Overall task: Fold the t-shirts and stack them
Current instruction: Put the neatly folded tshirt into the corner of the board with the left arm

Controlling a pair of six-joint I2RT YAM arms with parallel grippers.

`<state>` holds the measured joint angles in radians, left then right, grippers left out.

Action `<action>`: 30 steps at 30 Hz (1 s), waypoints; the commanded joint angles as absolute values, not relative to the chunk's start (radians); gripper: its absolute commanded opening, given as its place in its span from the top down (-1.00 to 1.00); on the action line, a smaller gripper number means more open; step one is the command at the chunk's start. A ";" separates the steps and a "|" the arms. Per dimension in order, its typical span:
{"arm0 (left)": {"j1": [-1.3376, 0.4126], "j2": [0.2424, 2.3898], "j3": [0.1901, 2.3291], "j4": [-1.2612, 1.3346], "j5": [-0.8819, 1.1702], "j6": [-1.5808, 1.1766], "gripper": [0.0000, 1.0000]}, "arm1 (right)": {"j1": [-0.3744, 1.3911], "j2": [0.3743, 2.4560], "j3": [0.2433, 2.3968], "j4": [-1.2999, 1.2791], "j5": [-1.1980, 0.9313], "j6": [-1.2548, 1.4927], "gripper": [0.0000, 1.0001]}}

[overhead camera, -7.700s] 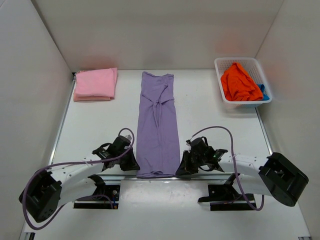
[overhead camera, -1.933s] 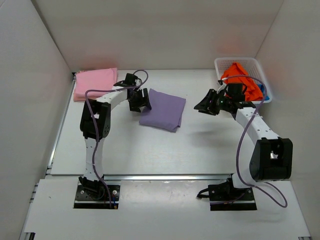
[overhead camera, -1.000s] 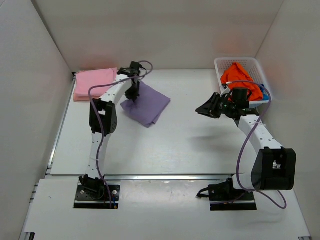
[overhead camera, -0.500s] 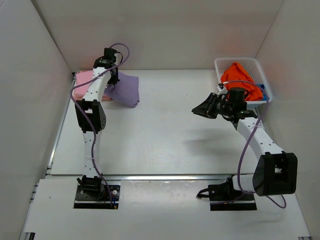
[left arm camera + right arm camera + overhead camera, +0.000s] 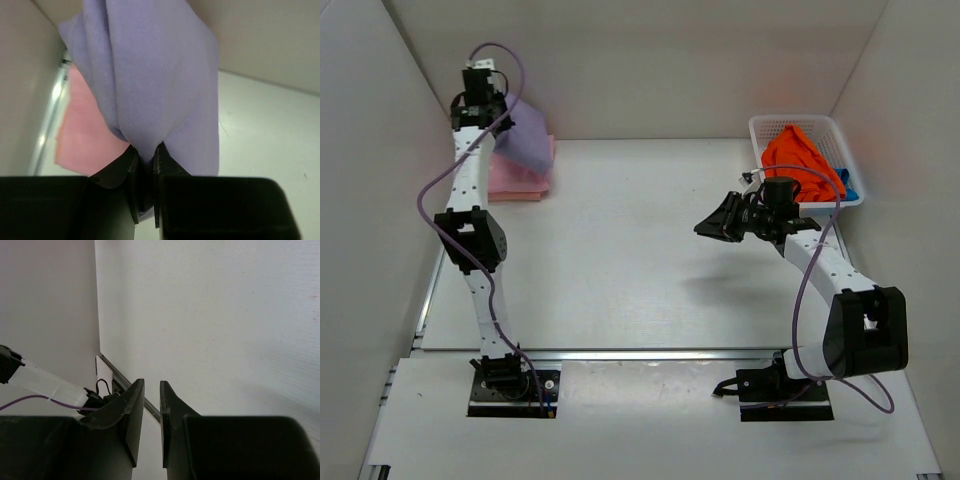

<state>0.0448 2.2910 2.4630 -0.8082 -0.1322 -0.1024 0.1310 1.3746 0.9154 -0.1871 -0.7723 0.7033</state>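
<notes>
My left gripper (image 5: pixel 500 112) is shut on the folded lavender purple t-shirt (image 5: pixel 526 142), which hangs in the air at the back left corner. In the left wrist view the purple cloth (image 5: pixel 160 75) is pinched between the jaws of the left gripper (image 5: pixel 146 150). The folded pink t-shirt (image 5: pixel 82 132) lies below it. From above, the pink t-shirt (image 5: pixel 520 178) shows on the table under the purple one. My right gripper (image 5: pixel 706 228) hovers over the table right of centre, its jaws a narrow gap apart and empty (image 5: pixel 152 385). An orange t-shirt (image 5: pixel 798 160) and a blue one (image 5: pixel 847 186) lie in the basket.
The white lattice basket (image 5: pixel 760 126) stands at the back right corner. White walls close in the table at the left, back and right. A metal rail (image 5: pixel 650 352) runs along the near edge in front of the arm bases.
My left arm has carried the purple t-shirt up and to the back left, over the pink one. My right gripper has drifted slightly left and its jaws have narrowed.
</notes>
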 commanded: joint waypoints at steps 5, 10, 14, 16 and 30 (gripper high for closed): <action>0.153 2.203 2.462 -0.718 -0.008 -0.146 1.00 | 0.173 1.410 0.940 -0.155 -0.765 0.710 0.66; 0.157 2.269 2.447 -0.721 0.049 -0.152 1.00 | 0.176 1.416 0.946 -0.158 -0.767 0.715 0.67; 0.141 2.292 2.459 -0.725 0.060 -0.152 1.00 | 0.173 1.419 0.937 -0.150 -0.772 0.718 0.66; 0.129 2.286 2.479 -0.732 0.090 -0.164 1.00 | 0.175 1.414 0.928 -0.144 -0.770 0.718 0.67; -0.003 2.092 2.444 -0.586 0.270 -0.147 1.00 | 0.189 1.393 0.891 -0.120 -0.772 0.736 0.68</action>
